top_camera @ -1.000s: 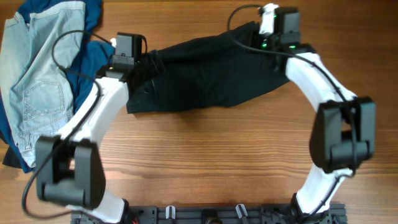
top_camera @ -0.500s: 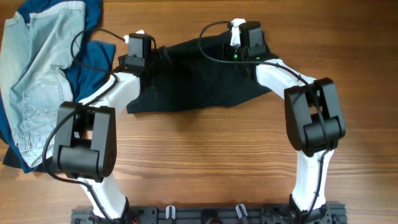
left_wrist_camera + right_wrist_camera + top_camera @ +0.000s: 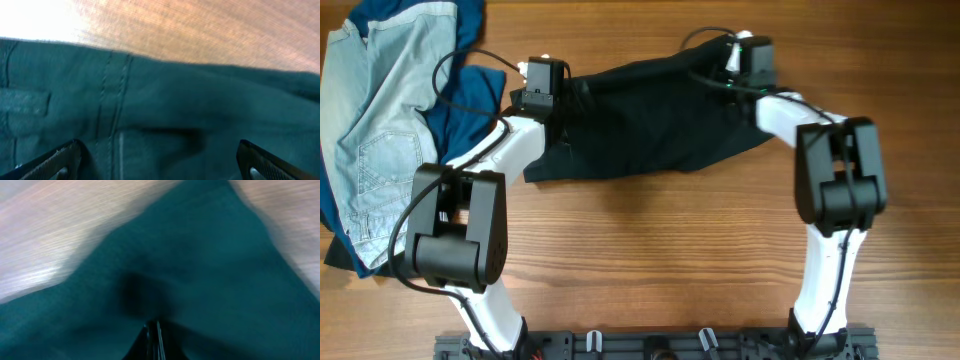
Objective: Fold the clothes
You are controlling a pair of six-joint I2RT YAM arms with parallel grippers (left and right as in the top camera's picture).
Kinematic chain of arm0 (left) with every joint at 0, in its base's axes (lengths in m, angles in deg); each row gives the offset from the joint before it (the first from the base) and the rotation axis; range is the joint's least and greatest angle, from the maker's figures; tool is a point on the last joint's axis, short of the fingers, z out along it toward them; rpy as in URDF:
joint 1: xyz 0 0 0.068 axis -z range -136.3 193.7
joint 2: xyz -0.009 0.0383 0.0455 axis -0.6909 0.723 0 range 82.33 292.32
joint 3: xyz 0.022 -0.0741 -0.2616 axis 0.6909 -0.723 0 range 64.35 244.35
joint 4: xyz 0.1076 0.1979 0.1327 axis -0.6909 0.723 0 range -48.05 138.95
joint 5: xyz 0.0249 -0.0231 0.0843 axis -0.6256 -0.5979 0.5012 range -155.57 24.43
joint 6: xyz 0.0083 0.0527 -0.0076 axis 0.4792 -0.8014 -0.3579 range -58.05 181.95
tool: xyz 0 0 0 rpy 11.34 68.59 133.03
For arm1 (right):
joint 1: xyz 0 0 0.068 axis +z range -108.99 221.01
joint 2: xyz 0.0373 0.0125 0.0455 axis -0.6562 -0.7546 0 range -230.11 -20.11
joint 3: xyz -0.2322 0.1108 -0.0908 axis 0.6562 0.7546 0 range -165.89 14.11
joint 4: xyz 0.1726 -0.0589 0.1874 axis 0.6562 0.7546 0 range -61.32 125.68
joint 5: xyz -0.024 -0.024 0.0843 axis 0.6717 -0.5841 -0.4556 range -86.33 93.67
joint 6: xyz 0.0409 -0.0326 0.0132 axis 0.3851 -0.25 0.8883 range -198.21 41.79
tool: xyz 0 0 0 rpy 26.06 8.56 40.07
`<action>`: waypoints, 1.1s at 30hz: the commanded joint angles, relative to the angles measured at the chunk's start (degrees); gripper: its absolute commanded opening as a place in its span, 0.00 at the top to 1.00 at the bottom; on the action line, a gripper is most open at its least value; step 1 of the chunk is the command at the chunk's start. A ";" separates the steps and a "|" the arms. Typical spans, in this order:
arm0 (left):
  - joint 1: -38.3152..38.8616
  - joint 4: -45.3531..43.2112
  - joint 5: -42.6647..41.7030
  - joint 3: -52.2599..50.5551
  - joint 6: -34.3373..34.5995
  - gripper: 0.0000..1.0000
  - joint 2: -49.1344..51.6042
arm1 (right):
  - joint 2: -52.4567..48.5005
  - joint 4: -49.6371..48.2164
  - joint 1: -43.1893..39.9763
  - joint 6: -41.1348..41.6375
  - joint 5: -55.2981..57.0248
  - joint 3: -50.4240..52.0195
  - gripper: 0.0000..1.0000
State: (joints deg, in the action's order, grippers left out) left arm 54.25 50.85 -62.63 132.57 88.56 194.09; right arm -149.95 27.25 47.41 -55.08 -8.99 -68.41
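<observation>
While the table (image 3: pixel 650 240) is taken up at its far left by a heap (image 3: pixel 380 130) of denim and blue cloth, evidently set aside for later, the dark garment (image 3: pixel 640 130) is spread across the far middle, where each end can be reached by one arm. It lies mostly flat, with wrinkles near its left end. No fold can be made out in it, so the task is judged to be at an early stage. Its left end is covered by the left gripper (image 3: pixel 160 162), whose fingers (image 3: pixel 60 157) are spread wide apart. They are placed either side of a stitched seam, as if a grip there were being prepared; nothing is held between them. At the upper right corner the right gripper (image 3: pixel 154 337) is seen with its fingers pressed together. The cloth is drawn up toward them, so that corner is judged to be pinched, though the view is blurred. A pull of that corner away from the left end is likely called for next.
</observation>
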 commanded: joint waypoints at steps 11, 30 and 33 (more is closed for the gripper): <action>-2.38 26.16 0.52 2.86 -0.96 0.00 -8.00 | 15.56 37.53 -5.03 -11.19 -9.22 -5.27 0.27; -5.66 27.56 -7.96 9.25 -7.32 0.00 -10.54 | 7.08 40.81 -2.08 -4.52 -1.01 -0.42 0.27; -5.81 28.74 -7.85 9.22 -9.75 0.00 -10.51 | 5.55 43.43 -4.50 -3.48 -0.96 -0.42 0.26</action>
State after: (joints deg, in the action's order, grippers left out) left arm 48.89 78.55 -69.06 140.84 82.05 184.74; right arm -140.88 68.17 45.70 -60.63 -12.75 -69.73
